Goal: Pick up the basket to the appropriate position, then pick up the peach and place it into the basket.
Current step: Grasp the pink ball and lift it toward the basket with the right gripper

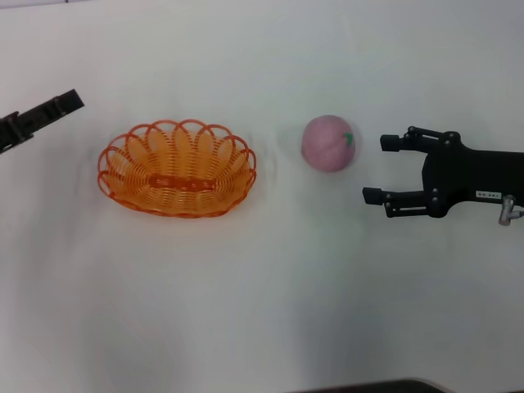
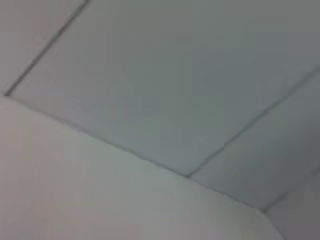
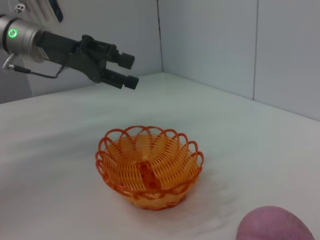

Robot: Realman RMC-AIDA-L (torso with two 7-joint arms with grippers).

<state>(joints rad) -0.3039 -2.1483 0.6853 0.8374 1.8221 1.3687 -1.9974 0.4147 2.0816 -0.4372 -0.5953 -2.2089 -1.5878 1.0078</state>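
Observation:
The orange wire basket stands upright and empty on the white table, left of centre. The pink peach with its green leaf mark lies on the table to the basket's right, apart from it. My right gripper is open and empty just right of the peach, its fingers pointing at it without touching. The right wrist view shows the basket and the top of the peach. My left gripper is at the far left, raised off the table and away from the basket; the right wrist view shows the left gripper open and empty.
The white table runs to grey panelled walls at the back. The left wrist view shows only pale wall panels and part of the white table. A dark edge lies at the table's front.

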